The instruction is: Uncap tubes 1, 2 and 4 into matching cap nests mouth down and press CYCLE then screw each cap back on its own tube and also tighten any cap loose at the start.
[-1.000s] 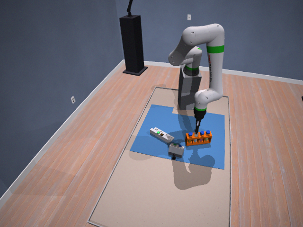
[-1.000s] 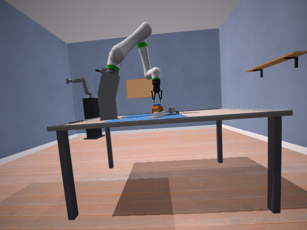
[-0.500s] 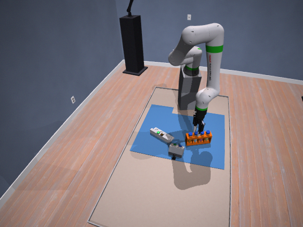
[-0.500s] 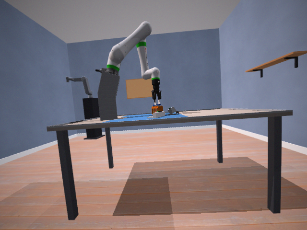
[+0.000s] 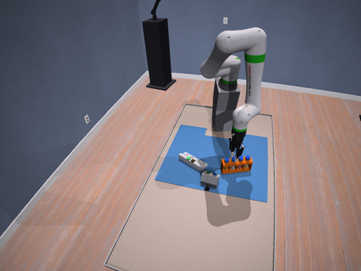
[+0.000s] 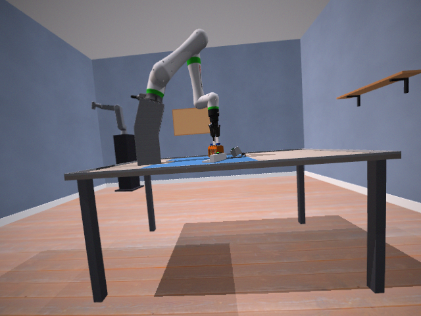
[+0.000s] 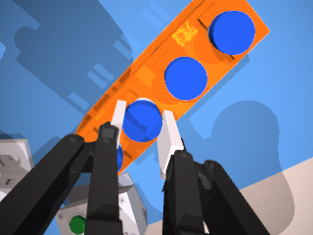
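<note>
Four blue round caps on tubes in the orange block-shaped decapping station

The station runs from seven o'clock to one o'clock in the wrist view; the blue cap second from its lower end sits clamped between the white finger pads of the black gripper.
</note>
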